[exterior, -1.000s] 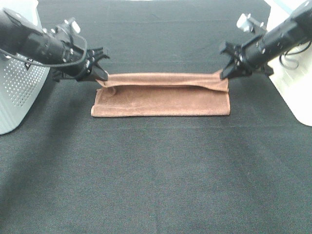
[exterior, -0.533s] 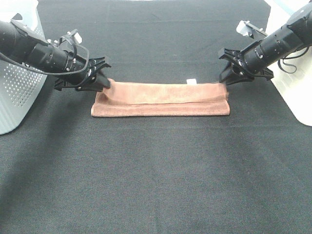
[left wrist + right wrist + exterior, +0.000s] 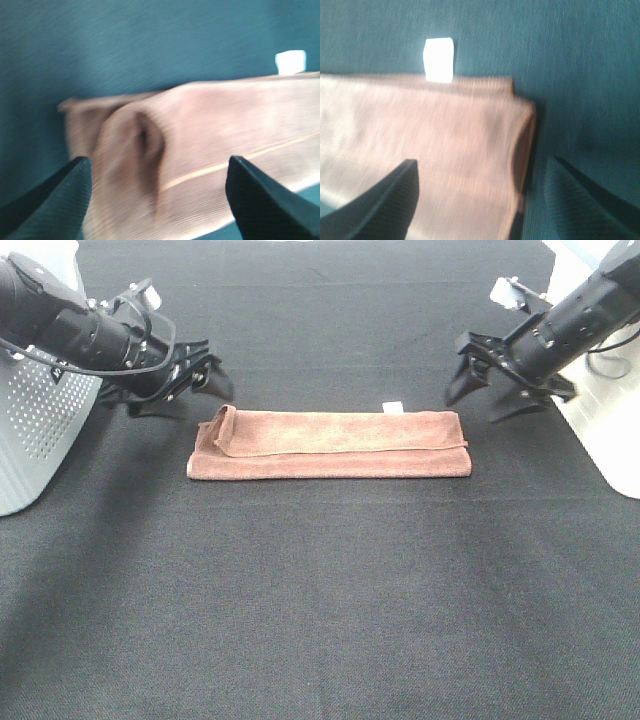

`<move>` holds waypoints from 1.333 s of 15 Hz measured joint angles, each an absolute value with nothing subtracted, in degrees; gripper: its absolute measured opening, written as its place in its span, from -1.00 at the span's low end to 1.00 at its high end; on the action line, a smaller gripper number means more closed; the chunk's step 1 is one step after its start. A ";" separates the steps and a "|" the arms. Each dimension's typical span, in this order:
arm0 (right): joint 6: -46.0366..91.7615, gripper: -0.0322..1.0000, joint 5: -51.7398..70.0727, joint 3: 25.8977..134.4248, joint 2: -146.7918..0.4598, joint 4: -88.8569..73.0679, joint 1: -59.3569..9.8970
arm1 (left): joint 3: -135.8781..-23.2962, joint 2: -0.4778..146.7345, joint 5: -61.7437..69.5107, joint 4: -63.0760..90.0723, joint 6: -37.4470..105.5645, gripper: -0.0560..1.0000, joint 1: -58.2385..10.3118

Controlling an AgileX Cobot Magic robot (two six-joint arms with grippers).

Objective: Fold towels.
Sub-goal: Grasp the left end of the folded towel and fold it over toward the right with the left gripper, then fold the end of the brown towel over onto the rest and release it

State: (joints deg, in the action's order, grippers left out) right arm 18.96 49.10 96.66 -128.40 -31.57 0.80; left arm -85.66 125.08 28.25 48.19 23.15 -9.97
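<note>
The reddish-brown towel (image 3: 330, 443) lies folded into a long narrow strip on the black table, its white tag (image 3: 393, 407) on the far edge. Its left end is bunched and rumpled (image 3: 222, 430). My left gripper (image 3: 208, 380) is open and empty just above and behind the towel's left end. My right gripper (image 3: 482, 400) is open and empty just off the towel's right end. The left wrist view shows the rumpled end (image 3: 140, 145) between the open fingers (image 3: 55, 195). The right wrist view shows the towel's folded right end (image 3: 470, 150) and the tag (image 3: 439, 59).
A white perforated bin (image 3: 35, 430) stands at the left edge behind my left arm. A white container (image 3: 600, 430) stands at the right edge behind my right arm. The black cloth-covered table (image 3: 320, 590) stretches wide in front of the towel.
Both grippers let go of the towel's far edge and opened, staying about where they were. The towel's top layer dropped flat, with the left end left bunched.
</note>
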 joint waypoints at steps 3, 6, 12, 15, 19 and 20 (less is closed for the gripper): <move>16.84 0.37 50.36 96.66 -128.40 -28.59 0.80 | -85.77 125.59 28.13 39.76 13.92 0.45 -9.97; 16.79 0.38 50.42 96.66 -128.40 -28.42 0.80 | -86.29 128.63 28.13 40.97 13.18 0.45 -9.97; 16.79 0.39 49.85 96.66 -128.40 -28.25 0.80 | -91.50 134.01 33.17 52.02 20.00 0.22 -9.97; 16.79 0.39 49.22 96.66 -128.40 -28.25 0.80 | -91.56 133.96 33.80 51.51 20.00 -0.77 -9.80; 16.79 0.39 49.22 96.66 -128.40 -28.25 0.80 | -91.67 130.29 34.89 44.18 14.21 -0.87 -8.02; 16.79 0.39 49.22 96.66 -128.40 -28.25 0.80 | -91.73 128.97 35.47 41.42 12.49 -0.87 -7.79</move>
State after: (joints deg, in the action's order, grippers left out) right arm 16.79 49.22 96.66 -128.40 -28.25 0.80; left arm -91.73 128.97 35.47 41.42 12.49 -7.79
